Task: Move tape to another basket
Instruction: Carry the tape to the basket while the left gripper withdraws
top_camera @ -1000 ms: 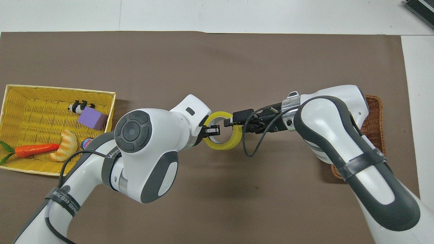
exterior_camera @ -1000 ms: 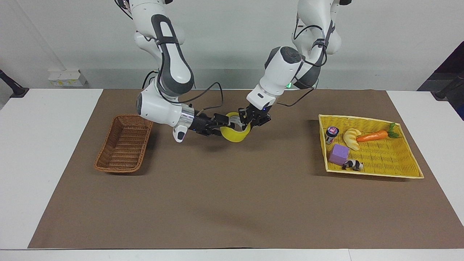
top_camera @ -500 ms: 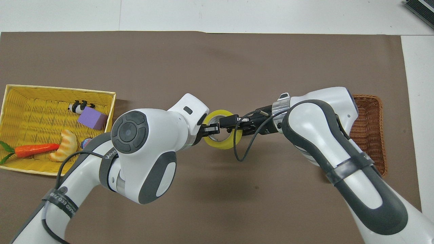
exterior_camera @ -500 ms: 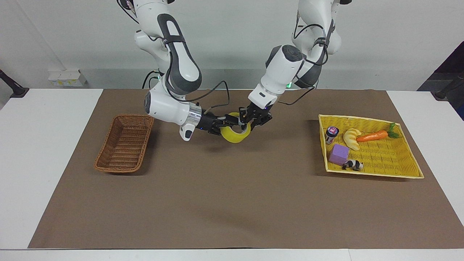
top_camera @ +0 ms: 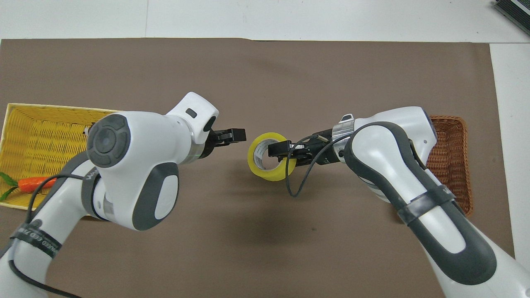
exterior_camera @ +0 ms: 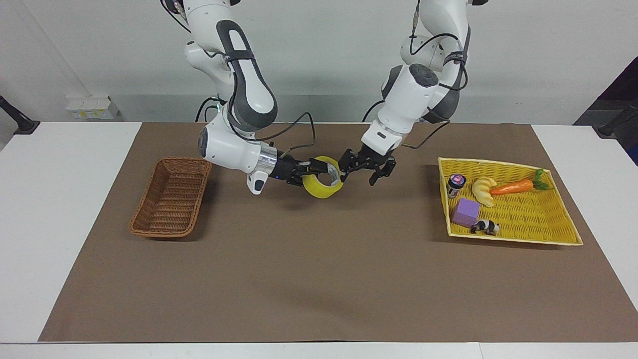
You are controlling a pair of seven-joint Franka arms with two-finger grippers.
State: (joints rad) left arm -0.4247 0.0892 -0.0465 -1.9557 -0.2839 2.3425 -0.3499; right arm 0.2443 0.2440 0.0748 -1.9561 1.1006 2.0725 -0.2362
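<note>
The tape (exterior_camera: 324, 190) (top_camera: 269, 177), a glossy yellow roll with a whitish core, hangs above the brown mat about midway between the two baskets. My right gripper (exterior_camera: 310, 177) (top_camera: 278, 148) is shut on the roll's wall, one finger inside the ring and one outside. My left gripper (exterior_camera: 360, 175) (top_camera: 236, 134) stands open just beside the tape, toward the yellow tray, and touches nothing. The brown wicker basket (exterior_camera: 169, 199) (top_camera: 453, 157) sits empty at the right arm's end of the mat, partly hidden by the right arm in the overhead view.
The flat yellow tray (exterior_camera: 528, 215) (top_camera: 37, 124) at the left arm's end holds a carrot (exterior_camera: 511, 187), a croissant toy (exterior_camera: 483, 192), a purple block (exterior_camera: 466, 212), a panda figure (exterior_camera: 485, 227) and a small jar (exterior_camera: 455, 184).
The right gripper closed on the tape. The left gripper opened, let go of the roll and drew back toward the yellow tray. The tape stayed about where it was.
</note>
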